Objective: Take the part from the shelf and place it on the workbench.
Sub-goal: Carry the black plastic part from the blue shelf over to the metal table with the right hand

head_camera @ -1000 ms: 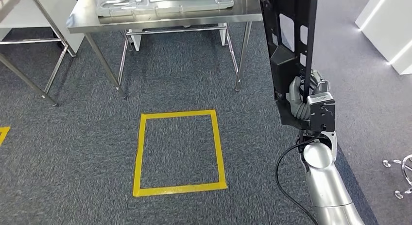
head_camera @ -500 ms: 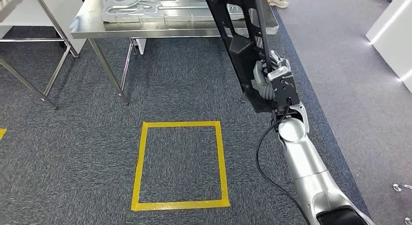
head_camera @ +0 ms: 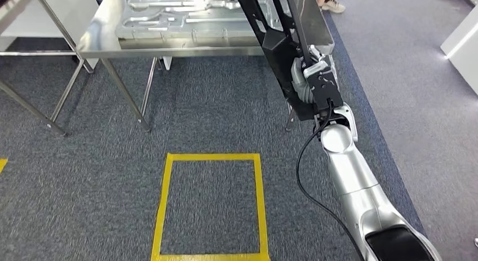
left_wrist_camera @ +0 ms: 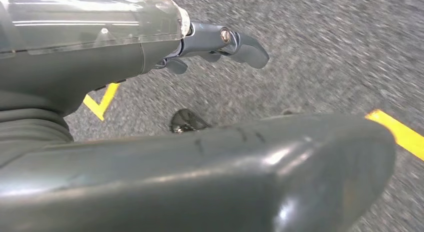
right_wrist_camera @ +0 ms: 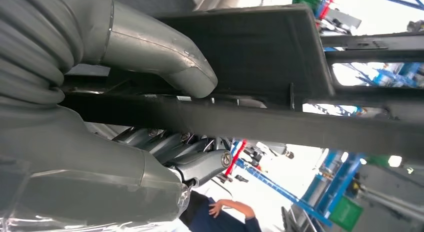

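Overhead, our right hand [head_camera: 309, 80] grips the part [head_camera: 280, 44], a long black frame with cut-out windows, near its lower end. We carry it raised and tilted, its upper end leaning over the near right corner of the steel desk [head_camera: 107, 40]; we cannot tell whether it touches the top. A grey moulded tray [head_camera: 169, 18] lies on that desk. From the right wrist, thumb and fingers [right_wrist_camera: 165, 56] wrap a black bar of the part [right_wrist_camera: 280, 122]. Our left hand [left_wrist_camera: 220, 41] hangs above grey carpet [left_wrist_camera: 325, 51], holding nothing, fingers loosely apart. Yellow tape square [head_camera: 211, 204] marks the carpet before the desk. A person's shoe [head_camera: 332, 3] shows beyond the desk's right end.
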You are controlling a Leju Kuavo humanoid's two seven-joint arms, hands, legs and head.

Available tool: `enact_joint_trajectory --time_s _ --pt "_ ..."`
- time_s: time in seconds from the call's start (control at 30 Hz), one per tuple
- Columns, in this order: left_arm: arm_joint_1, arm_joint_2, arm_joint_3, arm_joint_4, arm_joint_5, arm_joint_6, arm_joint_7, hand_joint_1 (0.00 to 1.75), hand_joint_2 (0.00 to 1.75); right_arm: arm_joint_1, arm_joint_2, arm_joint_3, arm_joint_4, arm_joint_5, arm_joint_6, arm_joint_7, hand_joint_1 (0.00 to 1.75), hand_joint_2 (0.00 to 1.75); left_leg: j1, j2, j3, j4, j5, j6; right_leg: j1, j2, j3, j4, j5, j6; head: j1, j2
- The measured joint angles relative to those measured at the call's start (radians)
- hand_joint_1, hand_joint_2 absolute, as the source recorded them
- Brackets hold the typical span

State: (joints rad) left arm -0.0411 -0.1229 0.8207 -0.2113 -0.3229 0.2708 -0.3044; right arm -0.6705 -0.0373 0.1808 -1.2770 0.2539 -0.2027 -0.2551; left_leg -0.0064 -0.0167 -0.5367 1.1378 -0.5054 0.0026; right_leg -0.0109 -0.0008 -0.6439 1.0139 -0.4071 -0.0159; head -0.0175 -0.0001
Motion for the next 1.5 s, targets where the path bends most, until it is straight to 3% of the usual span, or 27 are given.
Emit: enact_joint_trajectory --time_s 0.03,0.1,0.17,0.2,0.23,0.3,0.33,0.37,0.43,0.47,0.53,0.6,0.67,0.7,0.73,0.8,0.87,0.97,1.0,1.07,1.13,1.2,1.23,1.3,1.37,1.43,1.5 --pt "0.000 0.000 0.000 0.000 0.000 0.001 0.000 0.00 0.00 -0.004 0.002 0.000 0.000 0.001 0.000 0.001 1.75 1.75 0.003 0.002 -0.042 0.060 -0.005 -0.004 0.000 0.000 0.015 -0.004 -0.010 -0.004 0.000 0.000" --pt "0.000 -0.001 0.002 0.000 0.001 0.003 0.002 0.00 0.00 -0.007 0.007 0.000 0.000 0.008 -0.001 0.004 1.75 1.75 0.008 0.006 -0.126 0.154 -0.069 -0.011 -0.001 0.002 0.046 -0.007 -0.035 -0.006 -0.001 0.000" --pt "0.001 -0.001 0.006 0.000 0.003 0.007 0.004 0.00 0.00 -0.007 0.010 0.000 -0.002 0.018 -0.001 0.011 1.75 1.75 0.011 0.009 -0.177 0.163 -0.138 -0.015 -0.002 0.006 0.082 -0.007 -0.063 -0.004 -0.001 0.000" --pt "0.002 -0.001 0.009 0.000 0.004 0.009 0.005 0.00 0.00 -0.007 0.011 0.000 -0.006 0.023 -0.002 0.015 1.75 1.75 0.012 0.010 -0.184 0.130 -0.136 -0.015 -0.002 0.007 0.102 -0.007 -0.079 -0.002 -0.001 0.000" --pt "0.004 -0.001 0.011 0.000 0.005 0.010 0.006 0.00 0.00 -0.007 0.012 0.000 -0.011 0.027 -0.002 0.018 1.75 1.75 0.013 0.011 -0.183 0.078 -0.099 -0.014 -0.003 0.007 0.122 -0.007 -0.094 0.001 -0.001 0.000" --pt "0.009 -0.001 0.016 0.001 0.006 0.011 0.008 0.00 0.00 -0.007 0.013 0.000 -0.026 0.032 -0.002 0.022 1.75 1.75 0.011 0.012 -0.173 -0.046 0.047 -0.006 -0.001 0.009 0.156 -0.008 -0.125 0.010 -0.001 0.000" --pt "0.010 -0.002 0.016 0.001 0.006 0.011 0.008 0.00 0.00 -0.007 0.014 0.000 -0.036 0.034 0.000 0.025 1.75 1.75 0.009 0.012 -0.167 -0.084 0.103 -0.001 0.000 0.010 0.167 -0.011 -0.139 0.016 -0.001 0.000" --pt "0.010 -0.002 0.017 0.002 0.007 0.011 0.008 0.00 0.00 -0.006 0.014 0.000 -0.048 0.035 0.001 0.028 1.75 1.75 0.008 0.012 -0.163 -0.106 0.134 0.006 0.002 0.012 0.177 -0.011 -0.147 0.023 0.000 0.000" --pt "0.009 -0.004 0.017 0.002 0.007 0.010 0.008 0.00 0.00 -0.008 0.014 0.000 -0.078 0.035 0.003 0.033 1.75 1.75 0.008 0.011 -0.143 -0.114 0.125 0.021 0.002 0.013 0.187 -0.003 -0.145 0.036 0.000 0.000" --pt "0.009 -0.005 0.018 0.002 0.007 0.010 0.007 0.00 0.00 -0.009 0.013 0.000 -0.093 0.035 0.004 0.034 1.75 1.75 0.010 0.010 -0.131 -0.118 0.120 0.029 0.001 0.012 0.181 0.022 -0.137 0.042 0.000 0.000" --pt "0.008 -0.006 0.019 0.002 0.008 0.009 0.005 0.00 0.00 -0.011 0.012 0.001 -0.116 0.034 0.006 0.034 1.75 1.75 0.010 0.010 -0.104 -0.123 0.106 0.042 -0.002 0.009 0.127 0.122 -0.139 0.052 0.000 0.000" --pt "0.006 -0.006 0.022 0.002 0.009 0.008 0.002 0.00 0.00 -0.010 0.009 0.001 -0.129 0.032 0.010 0.035 1.75 1.75 0.009 0.008 -0.080 -0.125 0.086 0.048 -0.002 0.007 0.039 0.239 -0.191 0.058 0.000 0.000" --pt "0.006 -0.006 0.023 0.002 0.009 0.007 0.001 0.00 0.00 -0.006 0.005 0.001 -0.136 0.032 0.013 0.037 1.75 1.75 0.006 0.004 -0.050 -0.125 0.061 0.050 -0.001 0.007 -0.024 0.275 -0.244 0.056 0.000 0.000" --pt "0.007 -0.007 0.024 0.002 0.009 0.007 0.001 0.00 0.00 -0.006 0.004 0.001 -0.139 0.032 0.014 0.037 1.75 1.75 0.003 0.003 -0.032 -0.125 0.048 0.050 0.001 0.007 -0.034 0.249 -0.239 0.051 0.000 0.000" --pt "0.008 -0.008 0.024 0.002 0.009 0.007 0.002 0.00 0.00 -0.005 0.003 0.001 -0.142 0.032 0.016 0.037 1.75 1.75 0.001 0.002 -0.013 -0.126 0.035 0.050 0.004 0.006 -0.032 0.198 -0.206 0.043 0.000 0.000" --pt "0.010 -0.013 0.025 0.003 0.009 0.007 0.001 0.00 0.00 -0.006 0.000 0.001 -0.148 0.032 0.017 0.038 1.75 1.75 -0.004 0.001 0.017 -0.128 0.011 0.049 0.018 0.005 -0.014 0.075 -0.086 0.017 0.000 0.000" --pt "0.007 -0.018 0.025 0.004 0.009 0.006 0.000 0.00 0.00 -0.007 -0.003 0.000 -0.154 0.032 0.018 0.039 1.75 1.75 -0.005 -0.002 0.038 -0.130 -0.007 0.041 0.030 0.011 0.001 0.009 -0.022 -0.001 0.003 0.000" --pt "0.003 -0.017 0.025 0.004 0.009 0.006 0.000 0.00 0.00 -0.011 -0.004 0.000 -0.166 0.032 0.019 0.041 1.75 1.75 -0.009 -0.003 0.056 -0.112 -0.003 0.024 0.022 0.014 0.039 -0.018 -0.017 -0.009 0.006 0.000" --pt "0.002 -0.017 0.026 0.004 0.009 0.006 0.000 0.00 0.00 -0.013 -0.004 0.001 -0.169 0.032 0.018 0.041 1.75 1.75 -0.009 -0.001 0.042 -0.079 0.001 0.019 0.017 0.013 0.053 -0.023 -0.015 -0.011 0.006 0.000" --pt "0.001 -0.016 0.026 0.005 0.009 0.006 0.000 0.00 0.00 -0.013 -0.005 0.001 -0.172 0.032 0.019 0.043 1.75 1.75 -0.004 0.003 -0.027 0.038 -0.016 0.010 0.011 0.011 0.074 -0.026 -0.026 -0.011 0.005 0.000" --pt "0.002 -0.017 0.028 0.005 0.009 0.006 0.000 0.00 0.00 -0.010 -0.005 0.001 -0.172 0.032 0.019 0.044 1.75 1.75 0.005 0.006 -0.116 0.141 -0.073 -0.001 0.007 0.011 0.091 -0.026 -0.046 -0.009 0.005 0.000" --pt "0.005 -0.016 0.030 0.005 0.010 0.005 -0.001 0.00 0.00 -0.007 -0.005 0.002 -0.172 0.032 0.020 0.044 1.75 1.75 0.013 0.009 -0.158 0.133 -0.100 -0.011 0.003 0.013 0.115 -0.025 -0.069 -0.003 0.005 0.000" --pt "0.007 -0.016 0.031 0.005 0.010 0.004 -0.001 0.00 0.00 -0.006 -0.005 0.002 -0.172 0.031 0.020 0.044 1.75 1.75 0.017 0.010 -0.157 0.084 -0.076 -0.016 0.000 0.014 0.130 -0.025 -0.081 0.000 0.005 0.000" --pt "0.012 -0.015 0.033 0.005 0.011 0.002 -0.001 0.00 0.00 -0.005 -0.005 0.002 -0.172 0.029 0.021 0.044 1.75 1.75 0.021 0.015 -0.139 -0.044 0.039 -0.018 -0.003 0.014 0.158 -0.024 -0.108 0.011 0.005 0.000" --pt "0.012 -0.016 0.036 0.005 0.012 0.001 -0.002 0.00 0.00 -0.002 -0.005 0.002 -0.175 0.023 0.022 0.046 1.75 1.75 0.019 0.020 -0.126 -0.109 0.118 -0.006 -0.002 0.016 0.173 -0.027 -0.127 0.026 0.005 0.000" --pt "0.010 -0.016 0.038 0.005 0.012 0.001 -0.003 0.00 0.00 0.001 -0.005 0.002 -0.183 0.018 0.023 0.048 1.75 1.75 0.016 0.019 -0.116 -0.114 0.114 0.011 -0.001 0.017 0.177 -0.021 -0.125 0.041 0.005 0.000" --pt "0.011 -0.017 0.039 0.005 0.012 0.001 -0.004 0.00 0.00 0.004 -0.005 0.002 -0.192 0.015 0.023 0.048 1.75 1.75 0.017 0.017 -0.095 -0.123 0.104 0.025 -0.003 0.013 0.149 0.042 -0.103 0.053 0.005 0.000"
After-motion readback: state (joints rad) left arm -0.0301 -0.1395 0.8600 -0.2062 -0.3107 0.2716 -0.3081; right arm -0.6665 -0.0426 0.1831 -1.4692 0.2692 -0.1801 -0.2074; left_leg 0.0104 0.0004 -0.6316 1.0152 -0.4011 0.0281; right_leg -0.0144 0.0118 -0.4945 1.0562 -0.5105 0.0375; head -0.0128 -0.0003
